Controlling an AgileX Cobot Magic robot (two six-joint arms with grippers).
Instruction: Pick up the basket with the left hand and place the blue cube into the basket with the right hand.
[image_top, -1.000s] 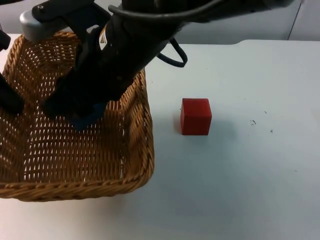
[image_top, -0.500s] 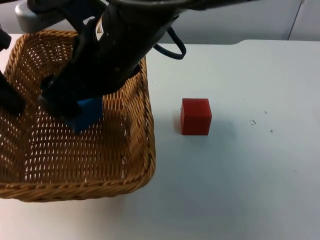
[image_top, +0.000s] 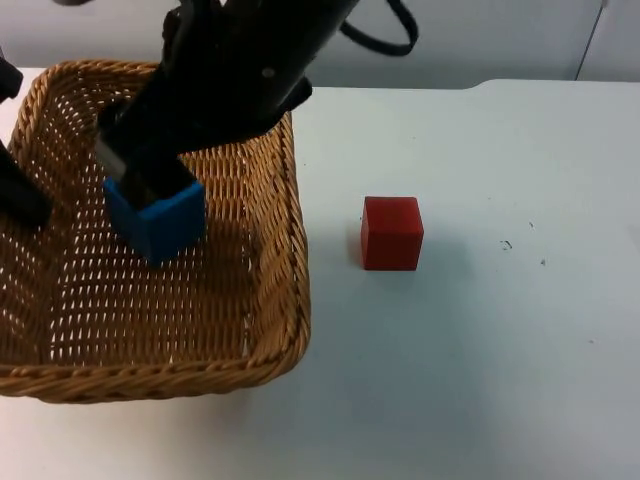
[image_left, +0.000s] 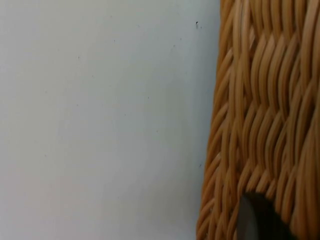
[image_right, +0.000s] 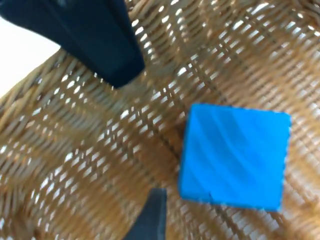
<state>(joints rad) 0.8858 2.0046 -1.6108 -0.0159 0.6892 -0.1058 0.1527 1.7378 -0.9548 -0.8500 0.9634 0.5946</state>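
Note:
The wicker basket (image_top: 290, 260) is at the left in the top view. My left gripper (image_top: 20, 200) is shut on its left rim, one black finger inside the wall; the left wrist view has the woven wall (image_left: 260, 100) close up, with a fingertip (image_left: 257, 220) against it. The blue cube (image_top: 157, 222) lies on the basket's floor, free of any grip. My right gripper (image_top: 132, 168) hangs open just above and behind it. In the right wrist view the blue cube (image_right: 234, 157) rests on the weave beside one fingertip (image_right: 150, 220), not touching it.
A red cube (image_top: 392, 232) stands on the white table (image_top: 500, 350) to the right of the basket, a hand's width from its rim. The left gripper's finger (image_right: 95, 35) reaches down inside the basket. The grey wall runs along the table's far edge.
The right gripper has let go of the blue cube and drawn up and back, so the cube now lies partly uncovered in the basket. The basket and left gripper stay put.

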